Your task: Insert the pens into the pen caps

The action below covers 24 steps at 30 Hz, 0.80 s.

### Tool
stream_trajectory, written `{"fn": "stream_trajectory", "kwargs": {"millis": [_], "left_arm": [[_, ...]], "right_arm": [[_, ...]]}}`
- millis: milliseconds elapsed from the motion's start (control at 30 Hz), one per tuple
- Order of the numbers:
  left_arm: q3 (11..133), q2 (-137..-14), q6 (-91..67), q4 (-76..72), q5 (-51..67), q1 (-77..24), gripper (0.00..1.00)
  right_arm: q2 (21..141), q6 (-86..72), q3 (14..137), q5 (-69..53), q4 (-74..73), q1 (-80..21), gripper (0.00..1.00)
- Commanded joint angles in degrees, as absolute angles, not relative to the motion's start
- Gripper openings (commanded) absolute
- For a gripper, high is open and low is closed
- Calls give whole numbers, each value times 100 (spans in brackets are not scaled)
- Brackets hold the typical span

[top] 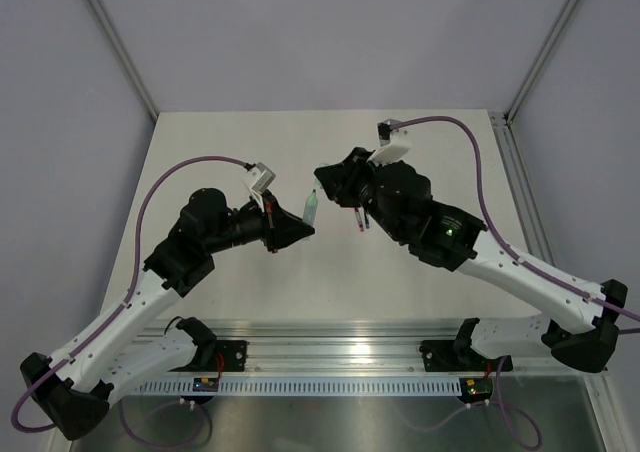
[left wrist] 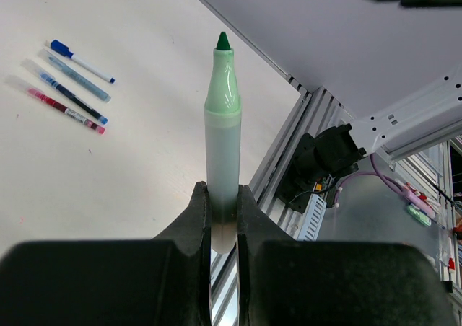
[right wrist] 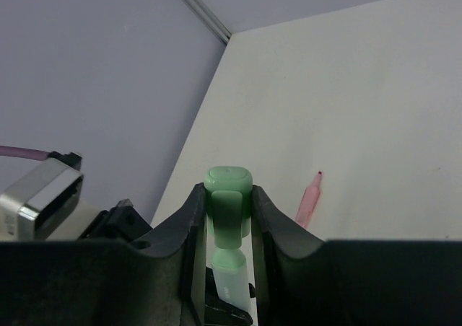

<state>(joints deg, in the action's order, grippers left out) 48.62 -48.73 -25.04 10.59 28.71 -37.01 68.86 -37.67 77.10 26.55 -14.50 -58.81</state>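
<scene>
My left gripper point(left wrist: 222, 203) is shut on the lower end of a thick, pale green translucent pen point(left wrist: 222, 124) with a bare dark green tip. It holds the pen above the table, tip pointing toward the right gripper. The pen also shows in the top view point(top: 311, 208). My right gripper point(right wrist: 229, 203) is shut on a short light green cap point(right wrist: 229, 189) with a clip. The cap is off to one side of the green pen's tip point(right wrist: 232, 279), just apart from it. Several thin pens point(left wrist: 68, 88) in blue, teal, dark blue and red lie side by side on the table.
A pink translucent pen point(right wrist: 308, 205) with a red tip lies on the white table point(top: 250, 292). The thin pens lie under the right wrist point(top: 362, 220). An aluminium rail point(top: 330, 357) runs along the near edge. Grey walls close in the back and sides.
</scene>
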Motion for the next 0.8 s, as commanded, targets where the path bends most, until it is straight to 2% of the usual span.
{"fn": "stream_trajectory", "kwargs": {"millis": [0, 767], "left_arm": [[5010, -4834, -2417, 694, 2979, -3700, 0], [5019, -4764, -2373, 791, 2716, -3700, 0]], "right_arm": [[7127, -3665, 8129, 3251, -1529, -6161, 0], [7497, -3920, 8086, 3577, -2346, -6592, 0]]}}
